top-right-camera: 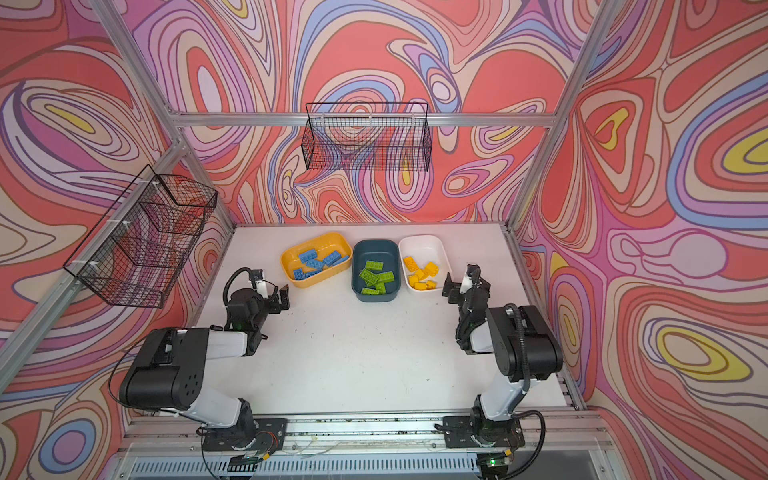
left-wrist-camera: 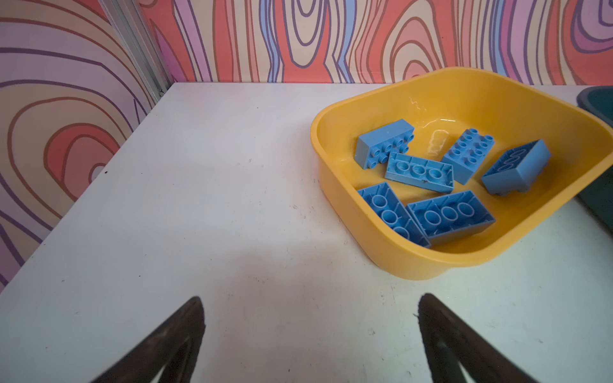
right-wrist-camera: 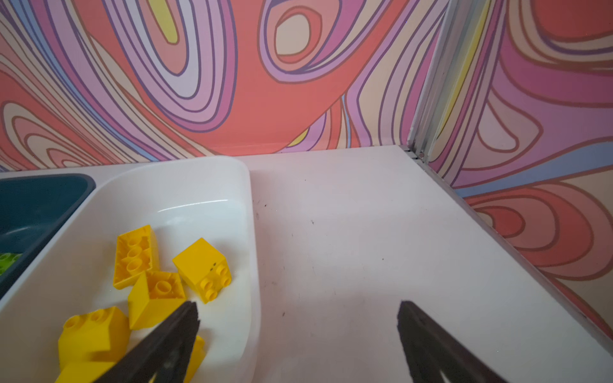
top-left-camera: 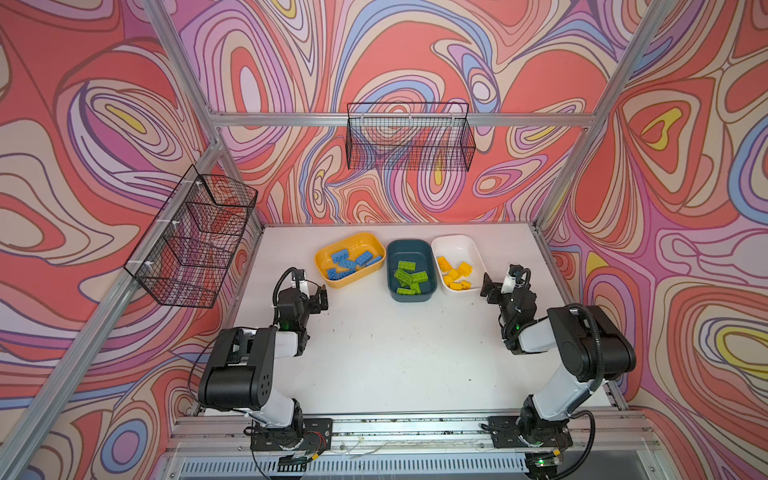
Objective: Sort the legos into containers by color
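Three containers stand in a row at the back of the table. Several blue legos lie in the yellow tub. The teal tub holds green legos, and the white tub holds yellow legos. My left gripper hangs open and empty over bare table, just in front of the yellow tub's left end. My right gripper is open and empty too; one finger is over the white tub's near right corner and the other over the table.
A black wire basket hangs on the back wall and a tiered one on the left wall. Aluminium frame posts stand at the table's back corners. Both arm bases sit on the front rail.
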Tool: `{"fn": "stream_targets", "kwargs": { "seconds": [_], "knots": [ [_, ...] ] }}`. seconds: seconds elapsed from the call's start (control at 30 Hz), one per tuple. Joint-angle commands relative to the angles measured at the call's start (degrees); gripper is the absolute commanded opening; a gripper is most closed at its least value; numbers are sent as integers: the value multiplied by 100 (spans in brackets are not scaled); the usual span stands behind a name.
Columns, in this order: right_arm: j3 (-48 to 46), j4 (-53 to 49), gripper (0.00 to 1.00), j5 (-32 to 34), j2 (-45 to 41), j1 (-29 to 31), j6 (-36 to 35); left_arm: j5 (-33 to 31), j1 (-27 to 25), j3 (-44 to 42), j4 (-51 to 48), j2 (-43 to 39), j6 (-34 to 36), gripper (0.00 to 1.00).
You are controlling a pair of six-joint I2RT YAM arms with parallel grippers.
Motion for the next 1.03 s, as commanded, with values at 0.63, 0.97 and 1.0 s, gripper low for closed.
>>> {"fn": "stream_targets", "kwargs": {
  "seconds": [0.63, 0.97, 1.0],
  "knots": [
    [-55, -74, 98, -116, -72, 0, 15, 25, -40, -103, 89, -49, 5, 100],
    [-20, -135, 98, -126, -64, 20, -14, 30, -40, -106, 84, -49, 4, 100],
    [-28, -123, 98, -127, -65, 20, -17, 29, -40, -106, 89, -49, 4, 100]
  ]
}}
